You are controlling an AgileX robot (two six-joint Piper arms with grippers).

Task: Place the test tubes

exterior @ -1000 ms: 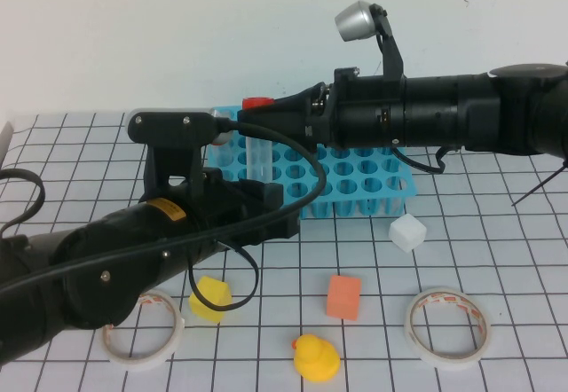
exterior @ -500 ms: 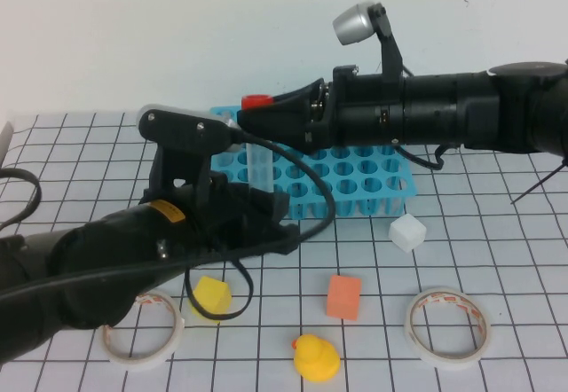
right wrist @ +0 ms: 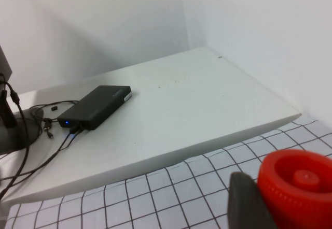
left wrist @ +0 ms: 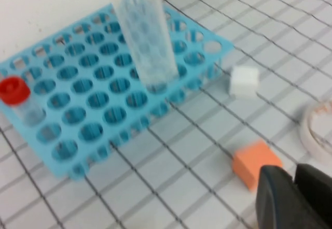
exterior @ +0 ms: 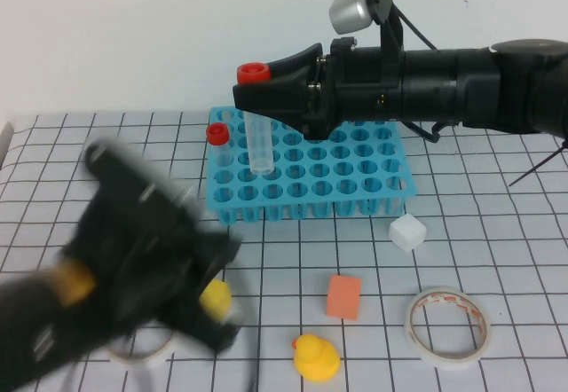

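Observation:
A blue test tube rack sits mid-table. My right gripper reaches in from the right and is shut on the red-capped top of a clear test tube. The tube hangs upright with its bottom just over the rack's holes. In the right wrist view the red cap sits against one dark finger. A second red-capped tube stands in the rack's left column. My left gripper, blurred, is low at the near left, away from the rack; its fingers are together with nothing between them.
In front of the rack lie a white cube, an orange block, a yellow duck, a yellow piece and a tape roll. Another tape roll lies under my left arm.
My left arm has swung back from the rack toward the near left and its jaws have closed, uncovering the tube in the left column. The right gripper has raised its tube a little.

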